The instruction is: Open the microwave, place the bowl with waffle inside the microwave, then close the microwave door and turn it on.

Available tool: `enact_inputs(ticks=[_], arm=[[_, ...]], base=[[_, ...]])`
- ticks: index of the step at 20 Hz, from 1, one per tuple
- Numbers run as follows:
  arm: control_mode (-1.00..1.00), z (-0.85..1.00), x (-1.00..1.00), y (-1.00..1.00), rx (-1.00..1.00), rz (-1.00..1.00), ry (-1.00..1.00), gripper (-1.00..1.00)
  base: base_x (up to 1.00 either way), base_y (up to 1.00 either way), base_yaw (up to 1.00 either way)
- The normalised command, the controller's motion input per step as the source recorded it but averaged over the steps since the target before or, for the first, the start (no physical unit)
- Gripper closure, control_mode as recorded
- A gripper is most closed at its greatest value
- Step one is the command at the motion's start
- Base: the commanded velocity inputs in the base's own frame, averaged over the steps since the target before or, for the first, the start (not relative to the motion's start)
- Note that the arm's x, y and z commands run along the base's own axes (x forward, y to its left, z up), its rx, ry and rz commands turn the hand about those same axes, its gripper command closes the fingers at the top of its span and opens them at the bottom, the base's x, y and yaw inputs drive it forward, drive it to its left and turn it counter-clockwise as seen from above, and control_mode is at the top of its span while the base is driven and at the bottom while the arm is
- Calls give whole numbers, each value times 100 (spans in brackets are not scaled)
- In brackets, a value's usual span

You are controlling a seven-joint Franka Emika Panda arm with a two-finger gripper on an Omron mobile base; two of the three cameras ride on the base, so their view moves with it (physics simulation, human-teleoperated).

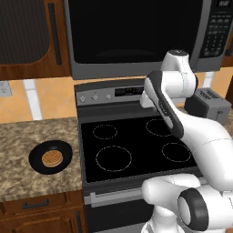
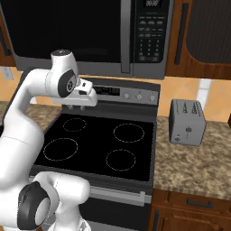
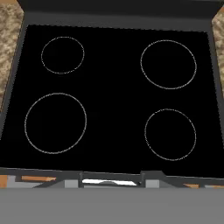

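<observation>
My tool (image 2: 85,100) hangs over the stove (image 1: 136,150), pointing down at the burners; can't tell how wide its fingers sit. Microwave (image 1: 136,36) above the stove, microwave door (image 1: 132,32) closed. Bowl (image 1: 50,157) with waffle (image 1: 52,158) inside sits on the counter (image 1: 27,136) left of the stove. Toaster (image 2: 187,122) on the right side.

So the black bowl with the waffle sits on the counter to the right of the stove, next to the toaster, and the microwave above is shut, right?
Not quite. The bowl with the waffle sits on the counter left of the stove, as the left base view shows. The toaster stands alone on the right side. The microwave above is indeed shut.
</observation>
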Motion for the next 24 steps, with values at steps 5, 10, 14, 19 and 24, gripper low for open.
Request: enact_inputs(ticks=[5,10,14,19,24], arm=[[-100,20,-24,-19,7,-1,-13,-100],[-100,91,-51,-73,20,-3,-27,-100],[-100,74,-33,-98,5,-11,-13,-100],[-100,56,-6,-70,0,-18,0,-100],[-100,52,0,-23,0,-9,-8,-100]], base=[[0,0,0],[0,0,0],[0,0,0],[0,0,0],[0,0,0]])
